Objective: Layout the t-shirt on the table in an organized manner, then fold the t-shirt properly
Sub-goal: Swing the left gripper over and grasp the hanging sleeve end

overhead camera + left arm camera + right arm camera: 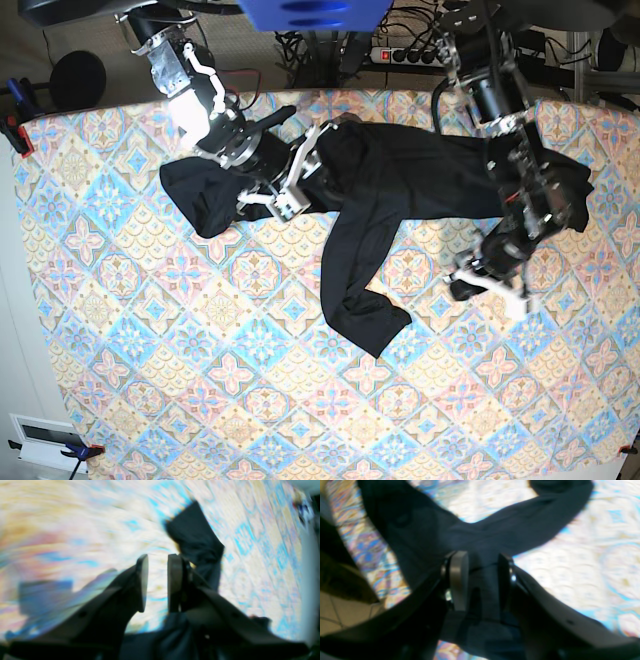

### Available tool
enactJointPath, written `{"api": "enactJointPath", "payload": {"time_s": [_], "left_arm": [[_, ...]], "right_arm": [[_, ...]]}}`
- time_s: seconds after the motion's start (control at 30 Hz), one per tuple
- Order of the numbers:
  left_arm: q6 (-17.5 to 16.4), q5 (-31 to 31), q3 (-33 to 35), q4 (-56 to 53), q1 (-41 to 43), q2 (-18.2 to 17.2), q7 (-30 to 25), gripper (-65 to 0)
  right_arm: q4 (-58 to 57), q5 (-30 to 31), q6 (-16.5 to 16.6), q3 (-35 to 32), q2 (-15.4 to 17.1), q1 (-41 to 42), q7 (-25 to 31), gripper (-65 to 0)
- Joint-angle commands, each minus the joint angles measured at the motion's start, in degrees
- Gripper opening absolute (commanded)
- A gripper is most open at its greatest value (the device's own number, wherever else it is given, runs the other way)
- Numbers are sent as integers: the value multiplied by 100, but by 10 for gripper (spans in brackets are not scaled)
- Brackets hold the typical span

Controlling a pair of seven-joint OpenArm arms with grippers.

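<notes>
free: far table half | blocked: near half, crumpled t-shirt (pixel 400 180)

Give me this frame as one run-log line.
black fabric t-shirt: crumpled, unfolded | patterned table | left gripper: open, empty | right gripper: part open, above shirt

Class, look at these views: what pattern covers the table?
The table shows pastel blue, pink and cream diamond tiles with floral motifs, clearest in the base view.

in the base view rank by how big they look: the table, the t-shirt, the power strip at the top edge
1. The table: it fills nearly the whole base view.
2. The t-shirt: spread unevenly over the upper middle, much smaller than the table.
3. The power strip: a small white bar; it lies beyond the table, so distance may shrink it.
</notes>
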Motion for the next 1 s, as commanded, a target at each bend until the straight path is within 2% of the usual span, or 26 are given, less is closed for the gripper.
{"api": "enactJointPath", "payload": {"time_s": [0.0, 0.07, 0.27, 0.47, 0.83, 0.97], "left_arm": [[-6, 63, 6, -217, -288, 10, -115, -512], [-6, 203, 6, -876, -604, 204, -229, -494], [-6, 555, 6, -2353, -1184, 582, -1196, -371], [-6, 572, 15, -3153, -1466, 819, -1715, -299], [-6, 581, 15, -4973, -1984, 846, -2858, -299], [-6, 581, 24, -5553, -2178, 942, -3095, -330]], "right_arm": [[141, 66, 39, 45, -2, 38, 142, -455], [141, 66, 39, 62, -2, 38, 142, -456], [149, 66, 39, 62, 7, 38, 151, -456], [149, 66, 39, 62, 7, 47, 151, -456], [149, 74, 39, 62, 7, 82, 160, -456], [149, 74, 39, 62, 7, 82, 160, -456]]}}
